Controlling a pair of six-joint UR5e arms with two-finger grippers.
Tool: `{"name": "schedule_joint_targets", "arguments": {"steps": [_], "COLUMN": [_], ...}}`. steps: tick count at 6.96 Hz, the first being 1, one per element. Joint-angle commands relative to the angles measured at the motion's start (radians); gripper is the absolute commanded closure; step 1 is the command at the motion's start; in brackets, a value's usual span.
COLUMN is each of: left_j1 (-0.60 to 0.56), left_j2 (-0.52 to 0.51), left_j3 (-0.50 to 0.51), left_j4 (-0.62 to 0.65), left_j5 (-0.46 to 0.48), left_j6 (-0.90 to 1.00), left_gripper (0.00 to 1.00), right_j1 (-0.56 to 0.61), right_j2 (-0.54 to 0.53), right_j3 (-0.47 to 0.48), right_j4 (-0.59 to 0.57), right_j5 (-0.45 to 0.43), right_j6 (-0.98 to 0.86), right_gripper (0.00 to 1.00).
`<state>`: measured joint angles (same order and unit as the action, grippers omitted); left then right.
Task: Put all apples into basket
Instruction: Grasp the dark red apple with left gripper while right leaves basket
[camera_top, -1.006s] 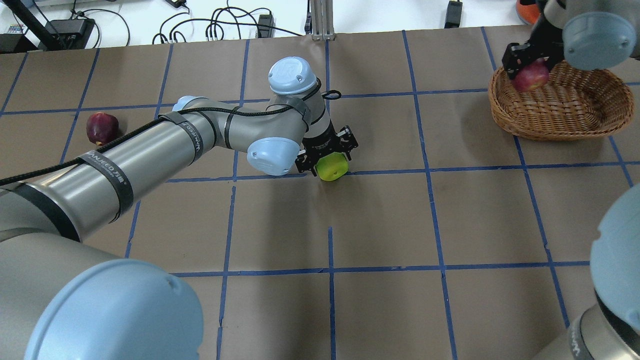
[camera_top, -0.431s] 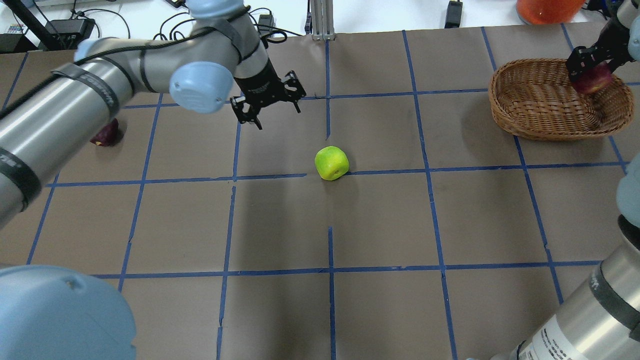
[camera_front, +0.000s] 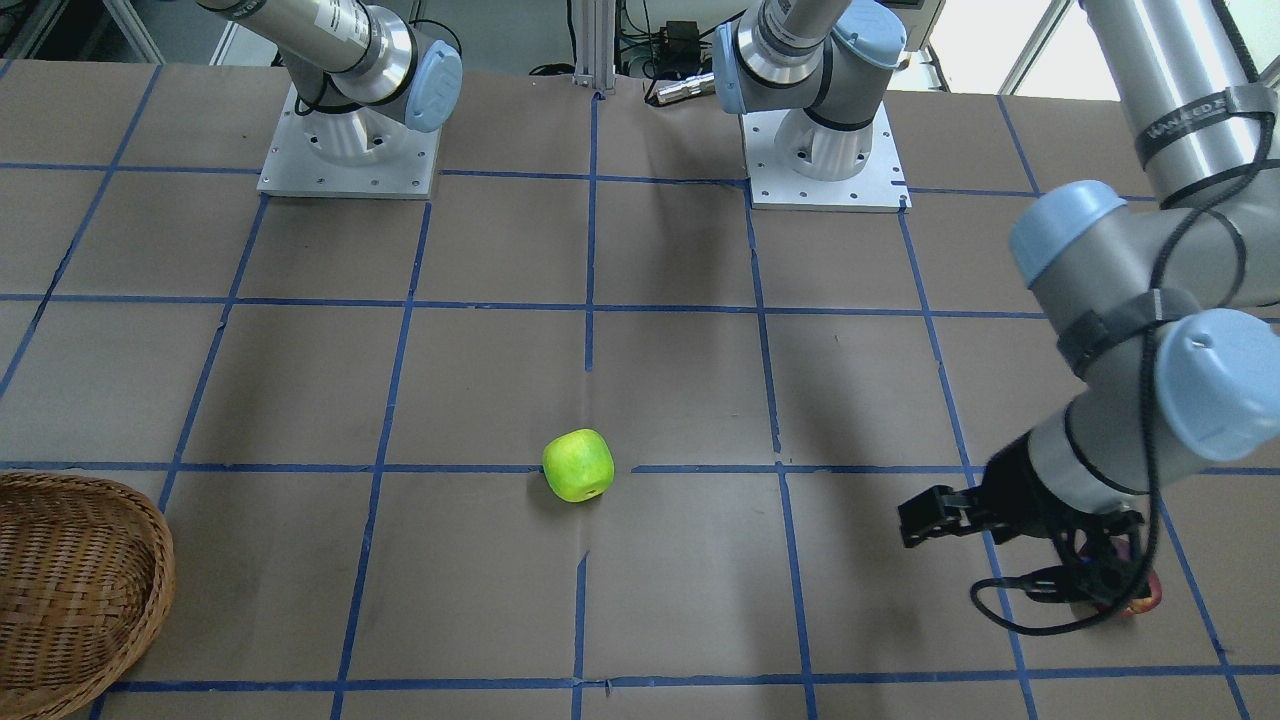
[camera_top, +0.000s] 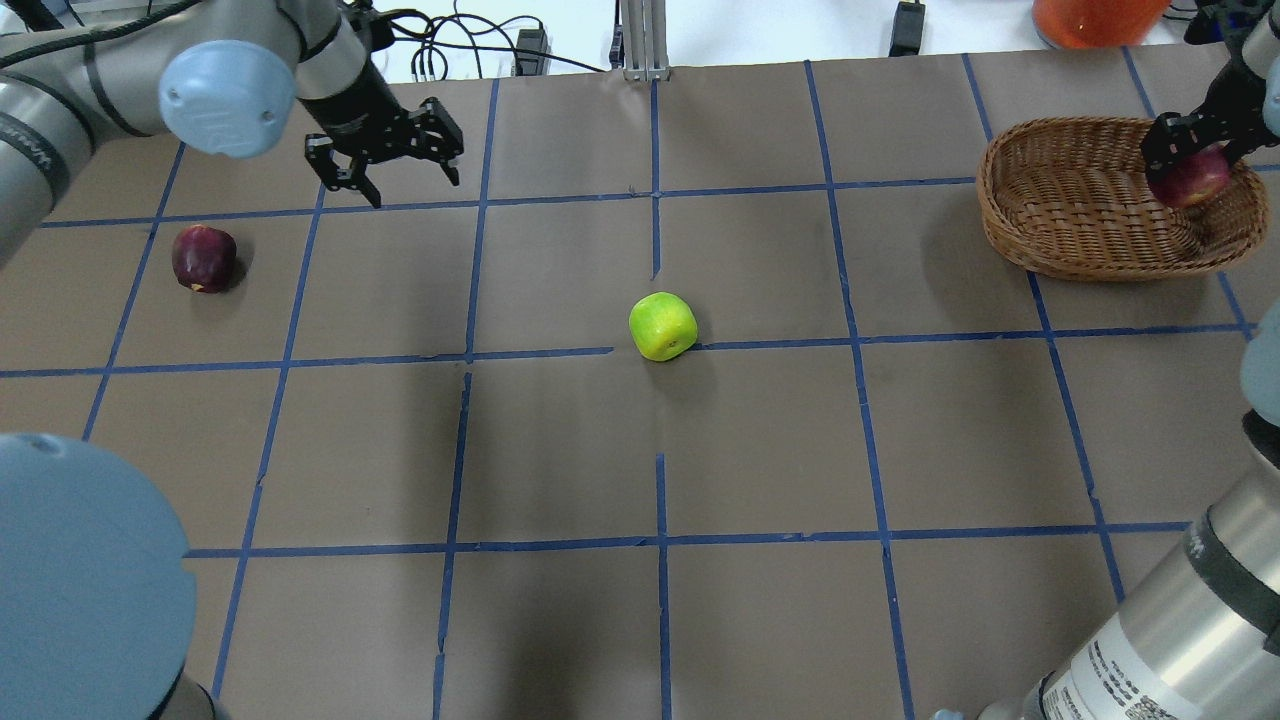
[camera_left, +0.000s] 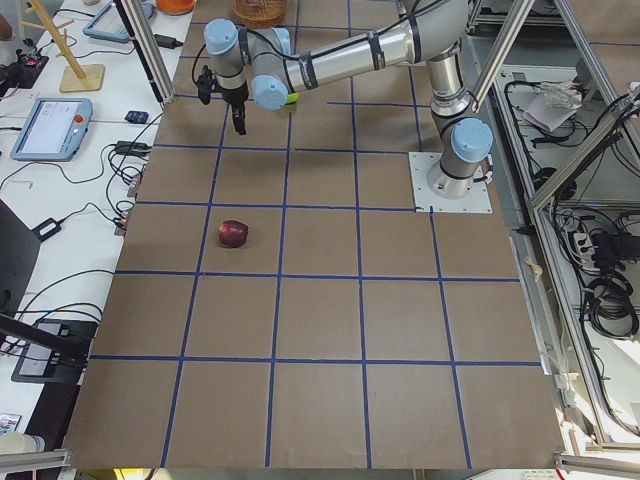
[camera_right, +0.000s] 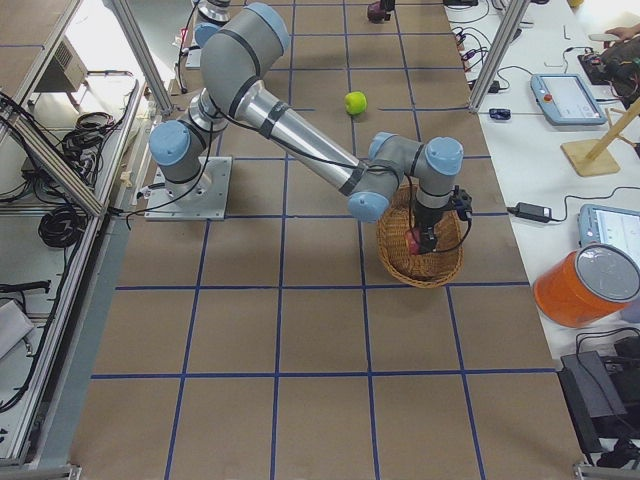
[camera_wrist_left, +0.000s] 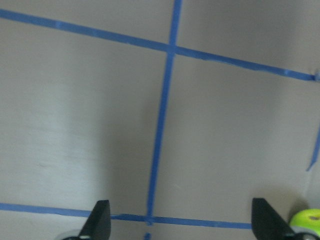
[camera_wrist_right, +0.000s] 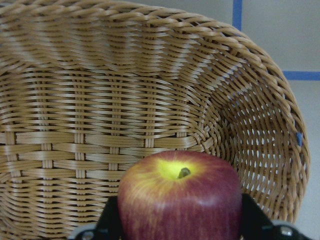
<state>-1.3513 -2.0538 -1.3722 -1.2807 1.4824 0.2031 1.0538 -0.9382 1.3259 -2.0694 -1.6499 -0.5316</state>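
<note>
The lime green apple (camera_top: 662, 326) lies alone mid-table, and shows in the front view (camera_front: 578, 465) too. The dark maroon apple (camera_top: 203, 257) lies at the far left. My left gripper (camera_top: 410, 183) hangs open and empty above the table, to the right of and beyond the maroon apple; its wrist view shows spread fingertips (camera_wrist_left: 98, 221) over bare paper. My right gripper (camera_top: 1190, 165) is shut on the red apple (camera_wrist_right: 180, 200) and holds it over the right side of the wicker basket (camera_top: 1070, 215), above its bottom (camera_wrist_right: 125, 115).
An orange tub (camera_top: 1095, 15) stands beyond the basket. Cables and power bricks (camera_top: 150, 55) lie along the far edge. The arm bases (camera_front: 820, 150) sit at the near side. Blue tape lines grid the brown table.
My left gripper left the green apple on the table and swung left and back toward the maroon apple. My right gripper carried the red apple across the basket to its right side.
</note>
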Motion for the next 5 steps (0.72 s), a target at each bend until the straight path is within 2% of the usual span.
{"name": "schedule_joint_targets", "arguments": {"steps": [1,2,3,4,5], "left_j1": [0.188,0.245,0.277,0.309,0.313], "left_j2": [-0.076,-0.116,-0.146,-0.16,-0.176], "left_j3": [0.002,-0.011,-0.025,-0.034,-0.039], "left_j4": [0.129,0.2,0.263,0.268,0.271], "left_j5": [0.03,0.023,0.027,0.029,0.027], "left_j6": [0.389,0.494,0.56,0.576,0.567], "left_gripper": [0.0,0.0,0.0,0.0,0.0], "right_j1": [-0.008,-0.008,-0.008,-0.003,0.009], "right_j2": [0.036,0.047,0.047,0.023,-0.026], "right_j3": [-0.001,-0.001,-0.007,-0.005,-0.005], "right_j4": [-0.052,-0.066,-0.057,-0.038,0.029], "right_j5": [-0.004,-0.004,-0.005,-0.004,0.007], "right_j6": [-0.001,-0.002,0.002,0.008,0.016], "right_gripper": [0.17,0.0,0.0,0.0,0.0]}}
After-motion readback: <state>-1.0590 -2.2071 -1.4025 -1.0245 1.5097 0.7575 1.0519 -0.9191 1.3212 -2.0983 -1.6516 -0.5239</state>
